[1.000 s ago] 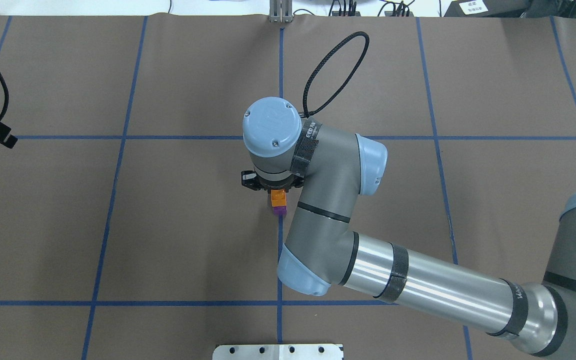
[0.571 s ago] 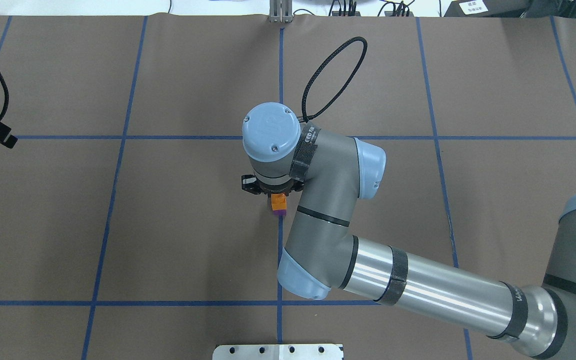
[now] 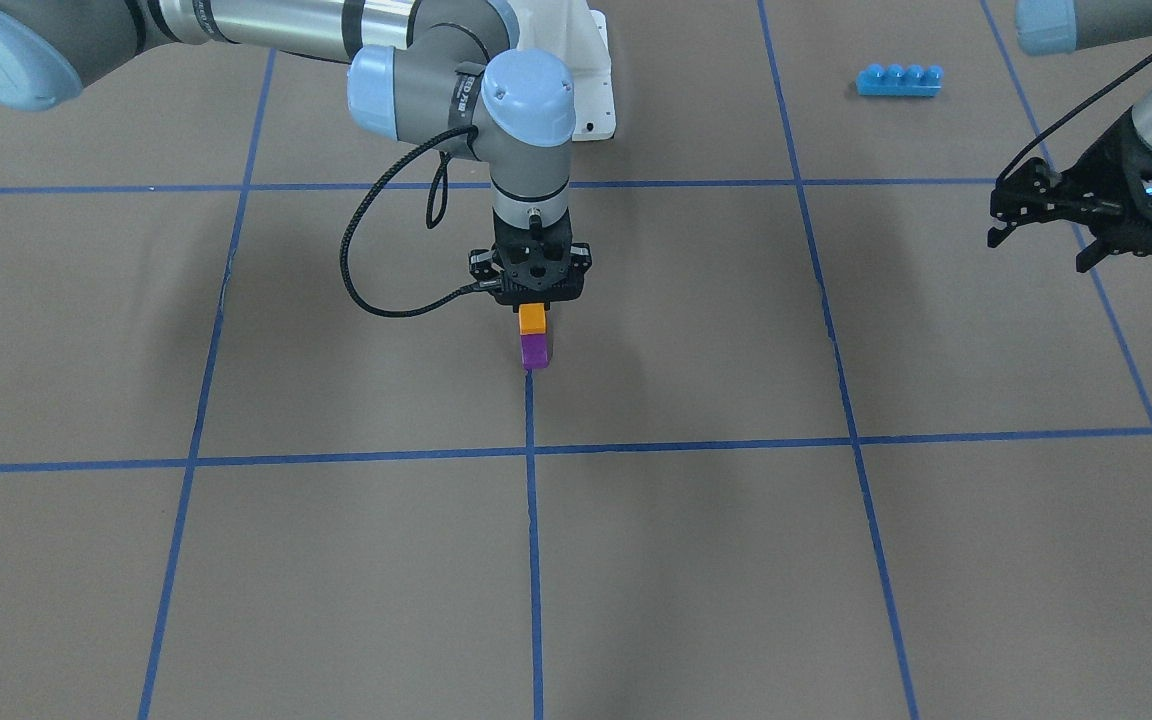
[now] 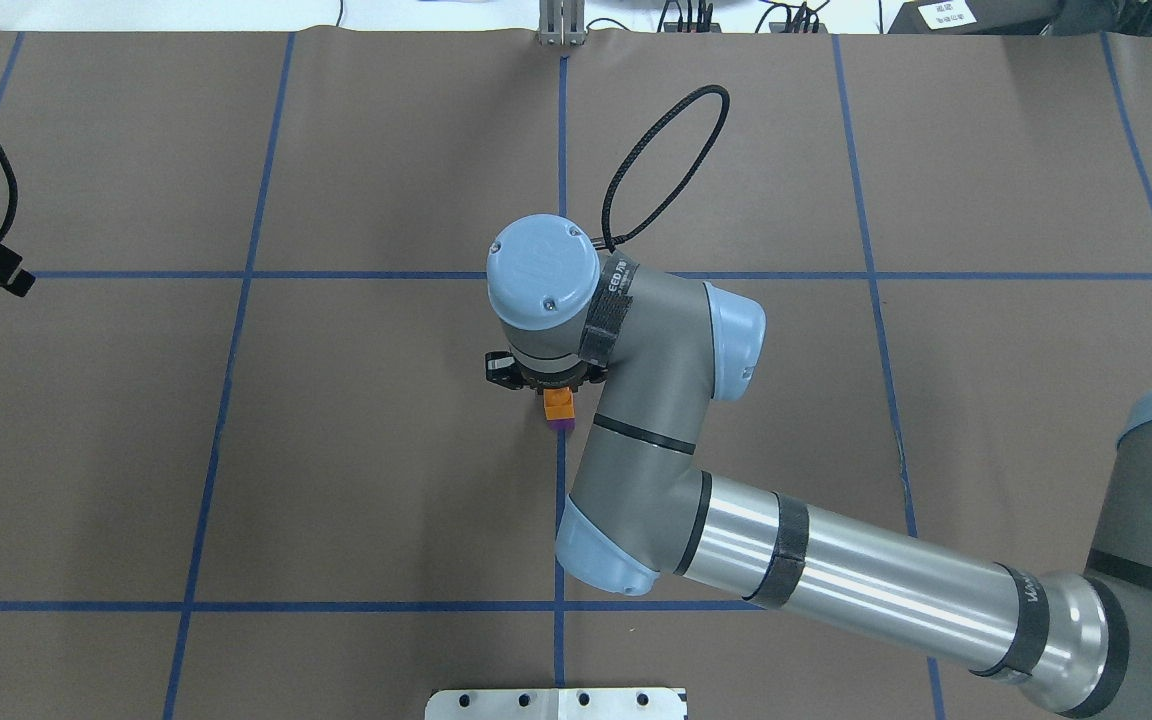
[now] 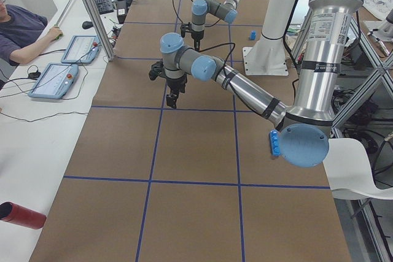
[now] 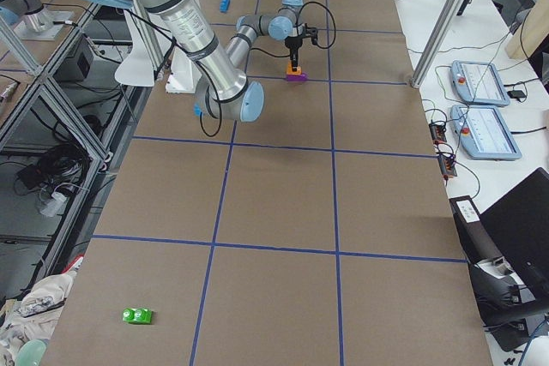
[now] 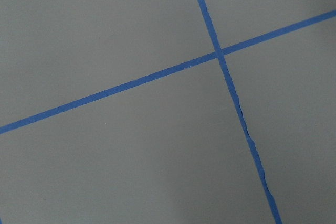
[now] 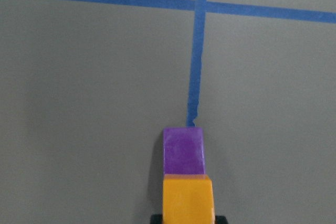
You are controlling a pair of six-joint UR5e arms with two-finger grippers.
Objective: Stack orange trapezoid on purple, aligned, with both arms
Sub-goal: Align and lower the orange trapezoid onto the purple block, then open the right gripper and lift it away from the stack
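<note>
Brown table (image 3: 236,560) bears purple (image 3: 534,351), orange trapezoid (image 3: 533,318) directly atop.

The table (image 3: 336,560) is showing a flat brown, with blue tape lines (image 3: 532,540) running across it in a wide grid. The orange trapezoid (image 3: 533,319) is gleaming a bright, glossy orange, and the purple (image 3: 534,351) is showing a deep violet. The right claw (image 3: 533,306) is showing black, and the right arm (image 4: 636,470) is wearing grey with light-blue caps and silver tubing. The brick (image 3: 898,79) is showing blue, the small block (image 6: 137,315) green.
</note>
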